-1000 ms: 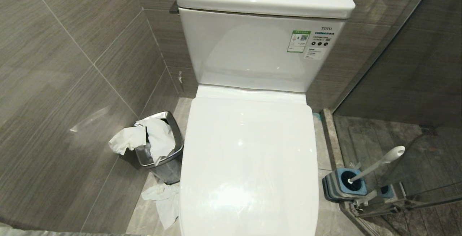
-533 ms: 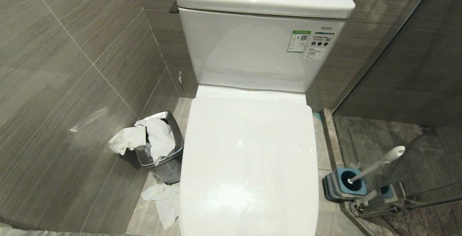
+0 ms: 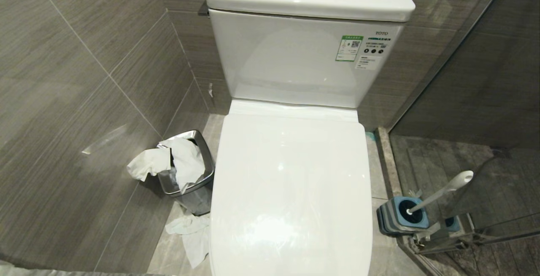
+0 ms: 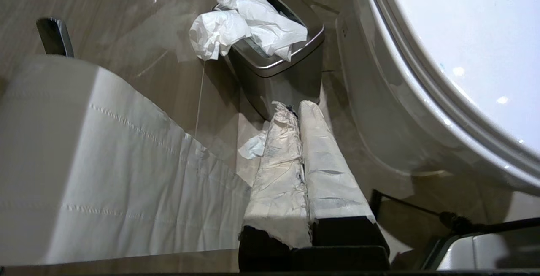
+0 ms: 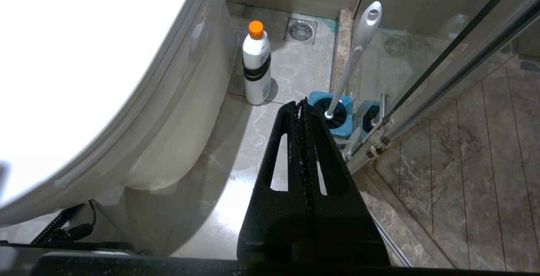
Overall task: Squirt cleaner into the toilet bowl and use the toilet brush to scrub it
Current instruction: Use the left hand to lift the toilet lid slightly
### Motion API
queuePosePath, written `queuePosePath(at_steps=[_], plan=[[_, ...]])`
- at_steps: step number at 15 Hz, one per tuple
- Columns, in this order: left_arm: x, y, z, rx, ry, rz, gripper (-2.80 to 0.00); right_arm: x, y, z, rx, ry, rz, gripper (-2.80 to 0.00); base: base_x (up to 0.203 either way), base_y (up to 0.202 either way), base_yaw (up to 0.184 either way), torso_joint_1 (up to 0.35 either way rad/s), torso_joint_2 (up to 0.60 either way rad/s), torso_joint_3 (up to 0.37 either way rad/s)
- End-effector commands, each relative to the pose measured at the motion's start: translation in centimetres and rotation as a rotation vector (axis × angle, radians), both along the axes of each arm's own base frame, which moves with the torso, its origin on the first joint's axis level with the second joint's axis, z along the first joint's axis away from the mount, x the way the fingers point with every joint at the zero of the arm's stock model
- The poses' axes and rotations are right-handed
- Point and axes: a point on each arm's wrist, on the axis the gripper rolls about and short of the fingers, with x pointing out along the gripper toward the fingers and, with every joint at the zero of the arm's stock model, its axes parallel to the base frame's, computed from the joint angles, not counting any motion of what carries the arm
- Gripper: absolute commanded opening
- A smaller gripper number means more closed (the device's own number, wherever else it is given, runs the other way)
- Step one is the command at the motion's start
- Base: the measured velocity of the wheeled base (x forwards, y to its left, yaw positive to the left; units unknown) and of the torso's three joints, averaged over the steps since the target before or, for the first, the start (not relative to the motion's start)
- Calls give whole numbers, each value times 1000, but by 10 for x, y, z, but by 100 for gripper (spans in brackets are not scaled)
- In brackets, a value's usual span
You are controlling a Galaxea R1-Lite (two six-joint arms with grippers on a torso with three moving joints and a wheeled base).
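Toilet bowl (image 3: 291, 191) glossy white, lid down; both claws (image 4: 295, 107) (image 5: 301, 103) clenched, apparently empty.

Bathroom corner with large grey-brown wall tiles (image 3: 84, 77) and a pale marbled stone floor (image 5: 257, 128). A glass shower partition (image 3: 472, 98) stands on the right behind a stone kerb (image 3: 386, 162). A floor drain (image 5: 301, 30) sits near the back wall.

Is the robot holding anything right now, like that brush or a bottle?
Nothing. The left gripper and right gripper are shut and empty; the toilet brush stands in its holder.
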Motion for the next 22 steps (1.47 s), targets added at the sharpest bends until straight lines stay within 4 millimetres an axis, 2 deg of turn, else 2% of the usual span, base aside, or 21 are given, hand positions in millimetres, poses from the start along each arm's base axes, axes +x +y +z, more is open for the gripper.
queuePosePath(at_steps=[1, 4, 10, 22], plan=[[0, 0, 0, -4, 2, -1, -280, 0, 0, 0, 0, 1, 0, -280, 0, 0, 0, 0, 0, 0], [0, 0, 0, 33, -1, -10, -280, 0, 0, 0, 0, 1, 0, -280, 0, 0, 0, 0, 0, 0], [0, 0, 0, -58, 4, 9, -280, 0, 0, 0, -2, 1, 0, -280, 0, 0, 0, 0, 0, 0], [0, 0, 0, -43, 8, 7, -280, 0, 0, 0, 0, 1, 0, -280, 0, 0, 0, 0, 0, 0]])
